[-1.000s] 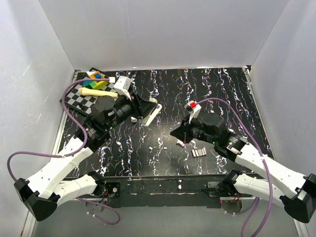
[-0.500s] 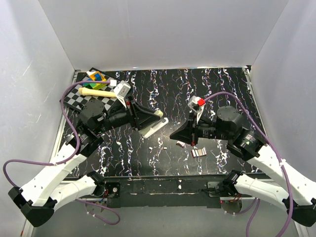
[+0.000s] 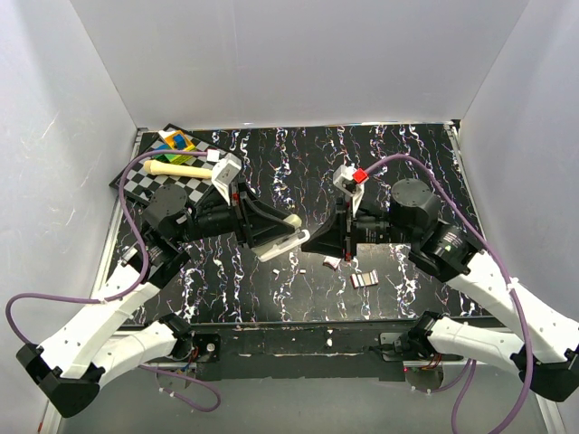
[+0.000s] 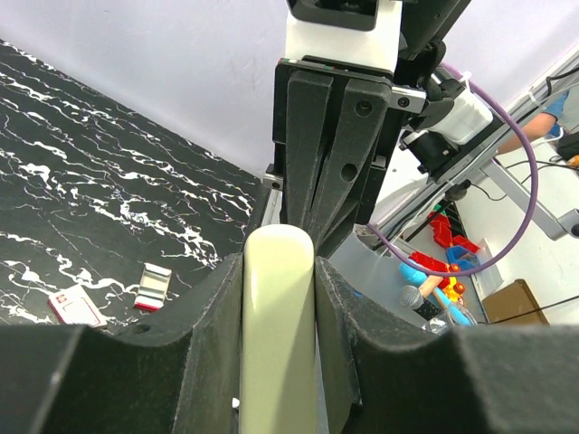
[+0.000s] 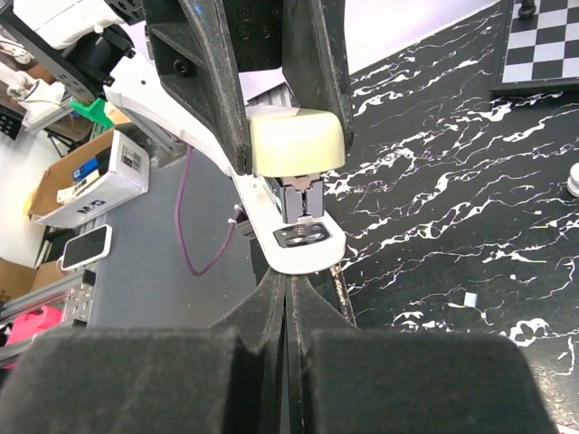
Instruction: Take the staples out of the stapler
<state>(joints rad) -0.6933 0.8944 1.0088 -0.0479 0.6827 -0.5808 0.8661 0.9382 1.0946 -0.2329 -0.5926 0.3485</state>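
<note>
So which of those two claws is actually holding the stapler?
The left gripper: it clamps the cream stapler by its sides. The right gripper is shut and empty, its tip pointing at the stapler's front.

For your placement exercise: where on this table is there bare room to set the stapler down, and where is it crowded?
Bare: the back right of the table, between the right arm and the rear wall; also the back middle, right of the chessboard. Crowded: the centre, where left tool and right tool meet at the stapler, staple strips just nearer.

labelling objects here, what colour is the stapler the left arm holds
The stapler has a cream top and white base, clearest in the right wrist view.
</note>
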